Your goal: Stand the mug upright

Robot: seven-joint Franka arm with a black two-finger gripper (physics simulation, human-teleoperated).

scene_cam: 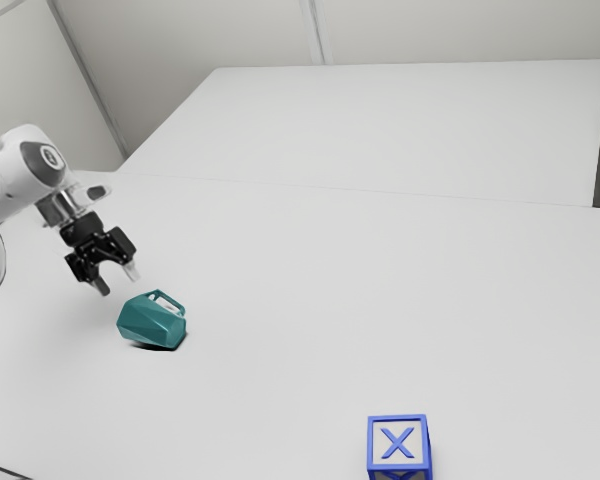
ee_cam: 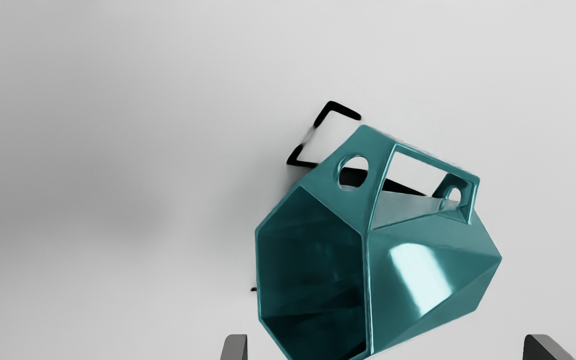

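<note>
Blue-edged white cube marked X (scene_cam: pixel 400 445), foreground of the exterior view, well apart from the glossy teal faceted mug (scene_cam: pixel 152 322). Mug on its side, handle raised, on the smooth white table (scene_cam: pixel 310 290), well in from the far edge; black two-finger gripper (scene_cam: pixel 117 279) above and toward the exterior view's left, fingers apart, nothing visible obstructing its descent. Wrist view: long axis roughly along the finger spread, mouth toward one finger, base toward the other; gripping the side walls would probably require turning the hand.
</note>
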